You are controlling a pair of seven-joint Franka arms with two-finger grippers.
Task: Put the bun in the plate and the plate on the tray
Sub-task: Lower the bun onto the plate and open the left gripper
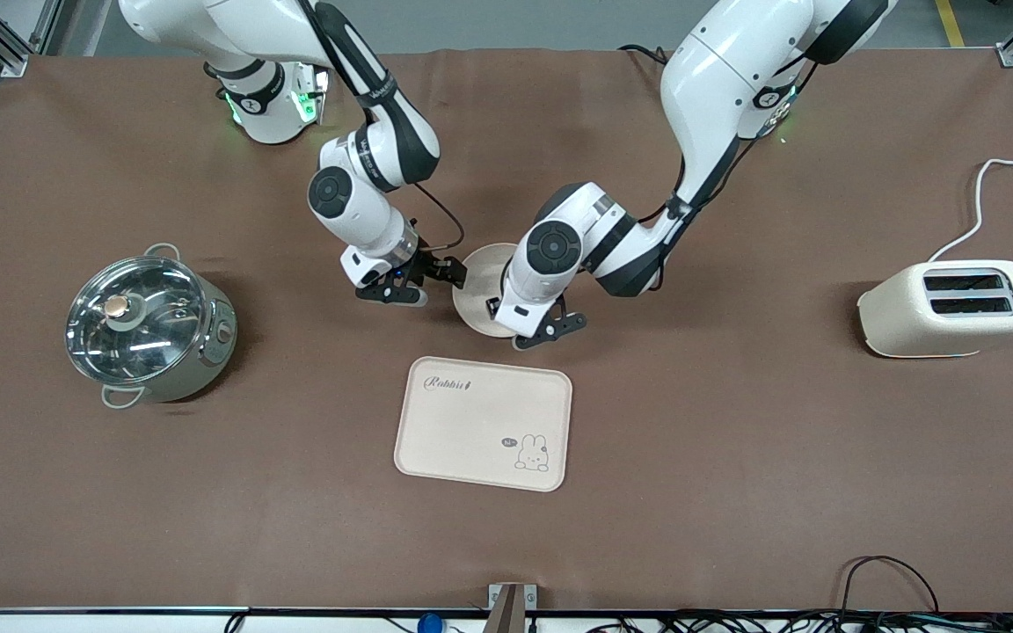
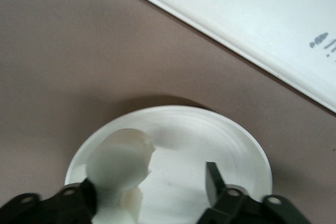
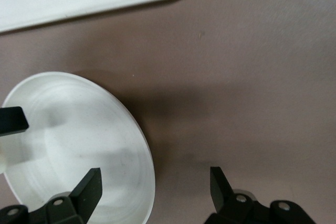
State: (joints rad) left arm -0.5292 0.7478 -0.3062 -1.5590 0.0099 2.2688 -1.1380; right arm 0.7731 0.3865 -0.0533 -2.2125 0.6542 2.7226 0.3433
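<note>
Front view: left gripper (image 1: pixel 531 327) low over the plate (image 1: pixel 482 264), hiding much of it; right gripper (image 1: pixel 411 283) just beside the plate rim toward the right arm's end of the table. Tray (image 1: pixel 482 422) nearer the camera than the plate, bare. Pot (image 1: pixel 148 327) and toaster (image 1: pixel 951 306) well apart at the table ends, no concern.

Left wrist view: bun (image 2: pixel 118 162) against one finger inside the plate (image 2: pixel 231 145), opposite finger standing clear of it, so fingers apart and grip seemingly released; contact with the plate floor not certain. Tray (image 2: pixel 252 14) close by.

Right wrist view: right gripper (image 3: pixel 155 188) fingers spread wide astride the plate rim (image 3: pixel 142 145), one over the dish, one over the cloth.

Recommended: lift left gripper straight up, avoiding dragging the bun. Then close right gripper squarely on the rim, lift level, carry low to the tray
</note>
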